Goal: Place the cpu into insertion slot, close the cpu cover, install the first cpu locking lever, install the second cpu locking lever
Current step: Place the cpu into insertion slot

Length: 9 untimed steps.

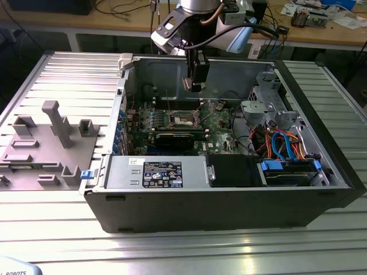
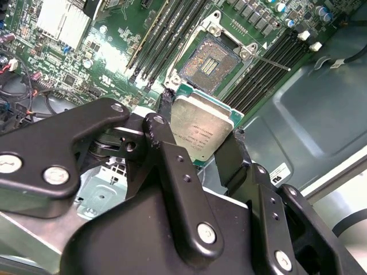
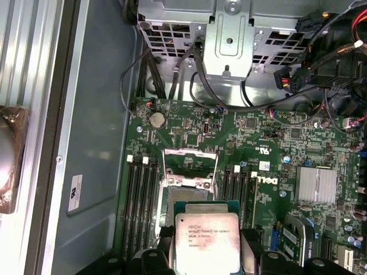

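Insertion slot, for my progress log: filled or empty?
Empty: the insertion slot lies bare; the gripper holds the cpu clear of it.

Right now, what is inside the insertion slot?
The insertion slot is empty, dark contacts bare. The cpu, held in the gripper, covers one edge in the first wrist view.

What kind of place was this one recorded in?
Probably a robotics lab or workshop: an opened computer case sits on a slotted metal table, a cluttered wooden workbench stands behind, and the end effector holds a chip above the green board.

Cpu held above insertion slot (image 2: 207,59)
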Each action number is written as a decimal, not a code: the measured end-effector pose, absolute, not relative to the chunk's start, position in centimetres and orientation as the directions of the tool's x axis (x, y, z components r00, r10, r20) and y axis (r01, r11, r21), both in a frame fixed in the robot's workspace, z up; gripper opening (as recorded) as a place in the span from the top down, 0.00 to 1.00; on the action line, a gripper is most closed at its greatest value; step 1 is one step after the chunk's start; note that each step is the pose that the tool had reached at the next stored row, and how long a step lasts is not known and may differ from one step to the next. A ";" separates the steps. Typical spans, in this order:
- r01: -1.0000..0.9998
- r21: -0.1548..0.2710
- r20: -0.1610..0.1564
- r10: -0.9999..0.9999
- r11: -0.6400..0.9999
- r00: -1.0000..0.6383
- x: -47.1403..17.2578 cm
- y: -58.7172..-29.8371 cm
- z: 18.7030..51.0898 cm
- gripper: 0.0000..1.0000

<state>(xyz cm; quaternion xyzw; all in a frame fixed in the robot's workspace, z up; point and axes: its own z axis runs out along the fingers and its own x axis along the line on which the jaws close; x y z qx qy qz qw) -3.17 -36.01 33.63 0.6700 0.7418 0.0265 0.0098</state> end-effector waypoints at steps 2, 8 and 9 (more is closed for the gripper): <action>0.994 0.052 0.021 0.995 0.099 -0.100 -3.2 -36.0 33.6 0.46; 0.996 0.052 0.021 0.997 0.078 -0.079 -3.2 -36.0 33.6 0.46; 0.996 0.052 0.021 0.997 0.077 -0.078 -3.2 -36.0 33.6 0.46</action>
